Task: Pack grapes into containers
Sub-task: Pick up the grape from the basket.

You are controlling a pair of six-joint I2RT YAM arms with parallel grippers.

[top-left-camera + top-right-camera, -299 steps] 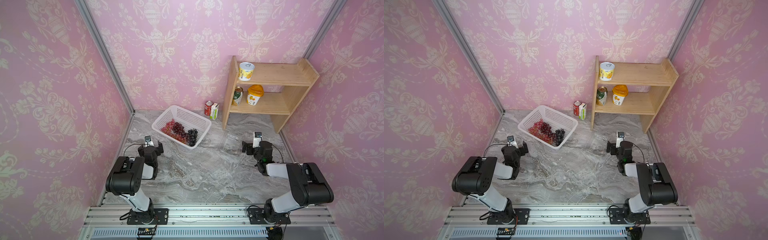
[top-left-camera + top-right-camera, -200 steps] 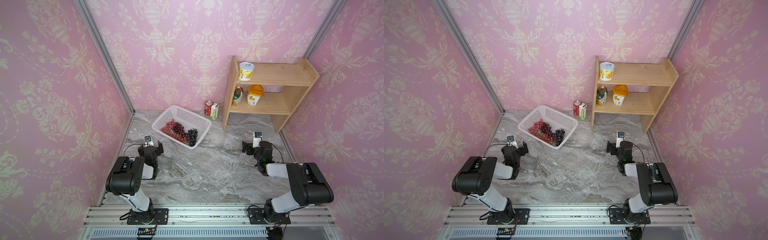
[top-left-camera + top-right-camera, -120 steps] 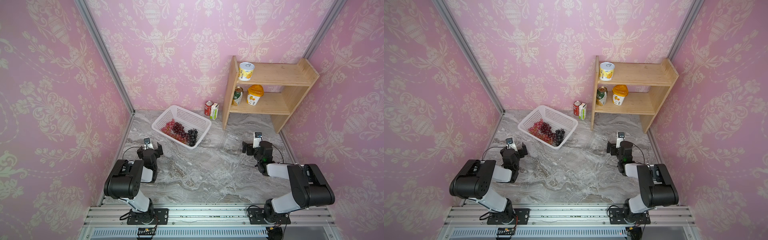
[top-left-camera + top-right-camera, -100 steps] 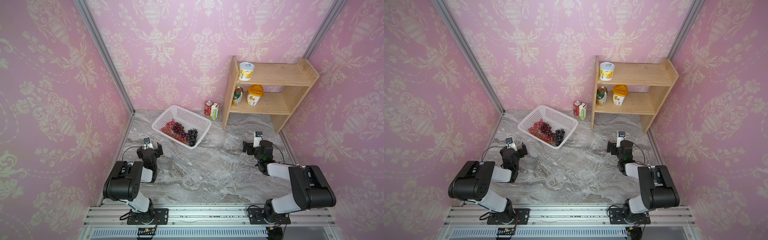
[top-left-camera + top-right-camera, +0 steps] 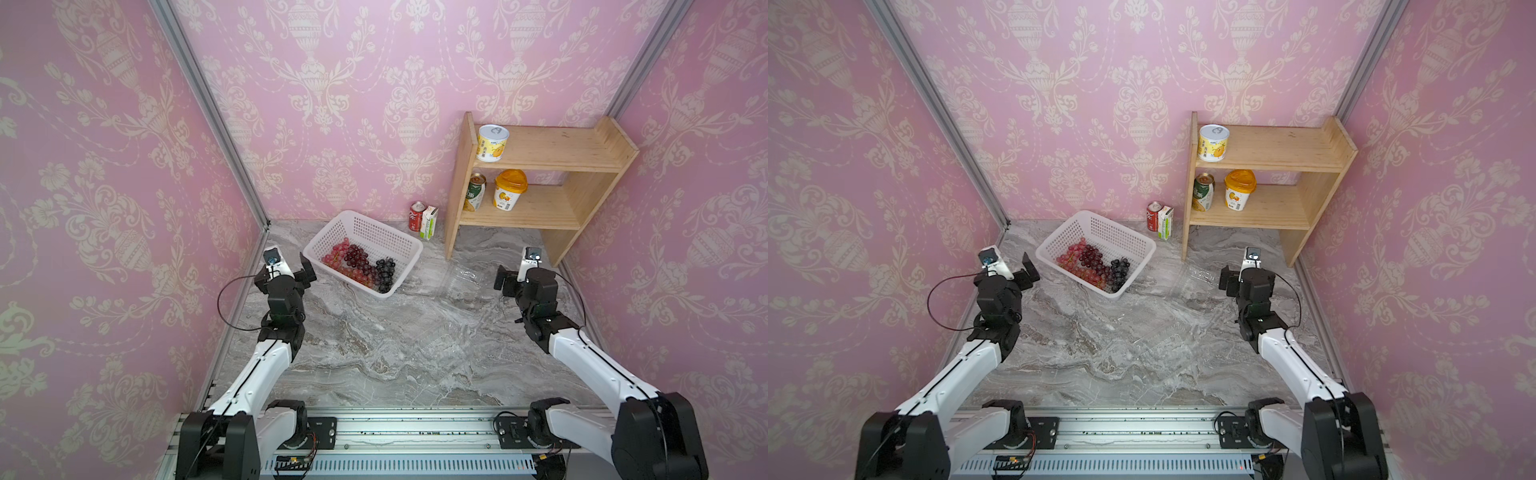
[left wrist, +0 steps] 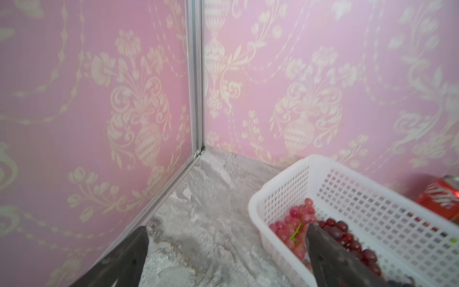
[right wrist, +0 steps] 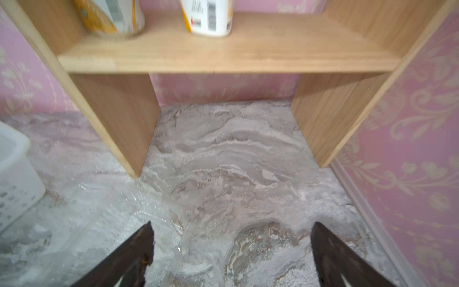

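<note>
Grey marbled tabletop walled by pink damask wallpaper, left gripper wide and empty, white perforated plastic basket of red, purple and black grape bunches just beside it, right gripper wide and empty, transparent plastic clamshell containers near its inner side, light wooden shelf ahead of it.

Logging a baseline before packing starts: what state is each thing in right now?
left gripper: open, empty, near the basket.
right gripper: open, empty, above the table.
grapes: all in the basket, none packed.
basket: upright on the table.
containers: empty on the table; lids unclear.
red can: upright.
carton: upright.
yellow tub: upright, lid on.
</note>
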